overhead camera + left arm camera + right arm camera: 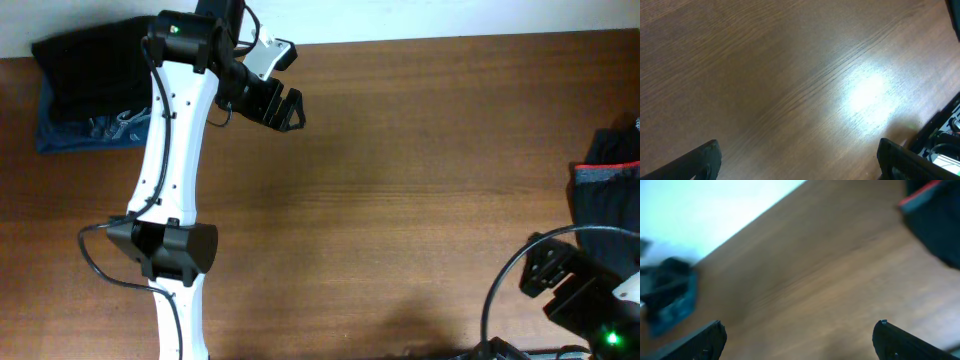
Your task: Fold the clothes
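Note:
A folded stack of clothes lies at the table's far left corner, black trousers (85,65) on top of faded blue jeans (80,135). The right wrist view shows the same stack (670,300), blurred. A dark garment with a reddish band (608,175) is heaped at the right edge and also appears in the right wrist view as a dark garment (935,215). My left gripper (283,108) hangs open over bare wood, right of the stack, with nothing between its fingertips (702,161). My right gripper (543,272) is open near the front right, just below the heap, its fingers (900,340) empty.
The brown wooden table (400,200) stretches between the two piles. A white wall (700,210) runs behind the far edge. Black cables (500,300) loop by the right arm's base at the front right. The left arm's white links (170,150) cross the left part of the table.

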`<state>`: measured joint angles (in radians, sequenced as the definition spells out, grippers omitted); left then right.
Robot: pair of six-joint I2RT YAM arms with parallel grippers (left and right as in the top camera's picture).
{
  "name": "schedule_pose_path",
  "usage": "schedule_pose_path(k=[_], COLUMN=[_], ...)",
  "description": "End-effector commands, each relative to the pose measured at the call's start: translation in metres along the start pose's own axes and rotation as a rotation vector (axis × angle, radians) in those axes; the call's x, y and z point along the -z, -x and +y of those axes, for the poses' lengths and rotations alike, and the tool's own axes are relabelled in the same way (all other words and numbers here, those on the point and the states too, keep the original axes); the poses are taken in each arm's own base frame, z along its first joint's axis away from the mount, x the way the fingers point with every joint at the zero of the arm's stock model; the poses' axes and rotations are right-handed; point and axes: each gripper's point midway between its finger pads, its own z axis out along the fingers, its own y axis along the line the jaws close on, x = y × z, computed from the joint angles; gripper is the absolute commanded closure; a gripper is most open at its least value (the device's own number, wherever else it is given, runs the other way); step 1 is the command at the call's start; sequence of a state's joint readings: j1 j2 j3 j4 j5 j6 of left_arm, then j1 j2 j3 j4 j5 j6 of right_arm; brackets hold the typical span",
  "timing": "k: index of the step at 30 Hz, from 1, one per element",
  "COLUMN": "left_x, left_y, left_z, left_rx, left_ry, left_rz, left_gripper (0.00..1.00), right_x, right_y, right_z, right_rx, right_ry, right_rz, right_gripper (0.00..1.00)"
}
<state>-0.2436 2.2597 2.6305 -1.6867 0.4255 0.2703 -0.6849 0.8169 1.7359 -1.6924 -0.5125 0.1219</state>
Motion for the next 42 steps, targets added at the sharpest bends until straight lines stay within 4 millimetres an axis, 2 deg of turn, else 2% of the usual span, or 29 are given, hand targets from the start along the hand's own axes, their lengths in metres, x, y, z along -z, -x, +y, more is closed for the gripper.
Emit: schedule_pose_path(k=[1,3,5,9,13,17,20,22,24,25,39,42], left_x=[0.011,0.011,0.011,0.011,0.011,0.011,0.011,0.011,0.011,0.011,0.011,0.011], left_y=[0.002,0.002,0.002,0.002,0.002,0.002,0.002,0.002,0.002,0.002,0.002,0.002], left_z=[-0.001,-0.001,-0.001,-0.001,-0.001,-0.001,-0.001,-0.001,-0.001,-0.001,-0.001,-0.001], left_rx=[-0.024,-0.024,-0.023,-0.024,-0.024,-0.024,-0.024,-0.023,-0.024,-0.023,-0.024,-0.024], left_ry=[0.016,0.016,0.016,0.016,0.016,0.016,0.016,0.016,0.016,0.016,0.016,0.016], left_rz=[-0.025,-0.025,-0.025,-0.025,-0.025,-0.025,-0.025,-0.025,-0.025,-0.025,-0.025,-0.025], left_gripper=[0.01,0.01,0.01,0.01,0.01,0.01,0.01,0.01,0.01,0.01,0.01,0.01], right_x=[0.006,0.013,0.019,0.027,0.027,0.019,-0.007,-0.015,-0.018,-0.019,-0.023,-0.028], right_y=[-0.009,-0.012,-0.015,-0.027,-0.047,-0.076,-0.098,-0.107,-0.110,-0.110,-0.107,-0.101], right_z=[0.039,0.059,0.069,0.079,0.082,0.074,0.045,0.037,0.035,0.035,0.028,0.021], right_rx=[0.026,0.088,0.106,0.154,0.195,0.193,0.166,0.133,-0.013,-0.030,-0.018,0.063], right_ry=[0.229,0.344,0.407,0.476,0.562,0.596,0.472,0.444,0.418,0.415,0.368,0.335], right_rz=[0.023,0.022,0.018,0.054,0.160,0.252,0.306,0.334,0.381,0.385,0.365,0.321], right_gripper=[0.01,0.01,0.01,0.01,0.01,0.01,0.01,0.01,0.01,0.01,0.01,0.01])
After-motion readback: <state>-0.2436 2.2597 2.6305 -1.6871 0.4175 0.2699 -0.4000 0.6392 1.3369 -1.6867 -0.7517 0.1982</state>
